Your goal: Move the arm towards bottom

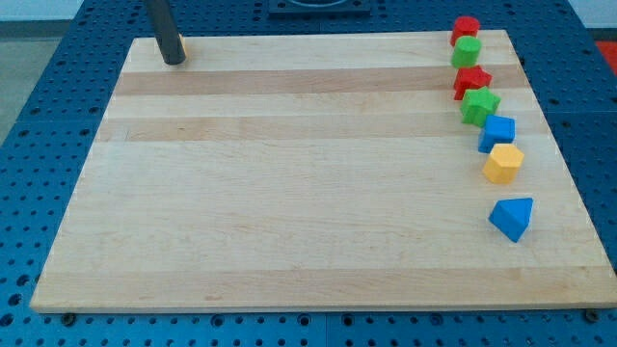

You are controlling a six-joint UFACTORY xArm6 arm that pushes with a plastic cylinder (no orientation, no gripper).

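Observation:
My tip [174, 61] rests on the wooden board [289, 193] near its top left corner, right beside a yellow block mostly hidden behind it. Along the view's right edge runs a column of blocks: a red cylinder [466, 29] at the top, a green cylinder [467, 51] below it, then a red star [471, 81], a green star [479, 105], a blue cube [498, 130], a yellow hexagon [503, 164], and a blue triangle [512, 218] lowest, set a little apart from the rest.
The board lies on a blue perforated table [39, 116] that shows on all sides. A dark fixture [318, 8] sits past the board's top edge.

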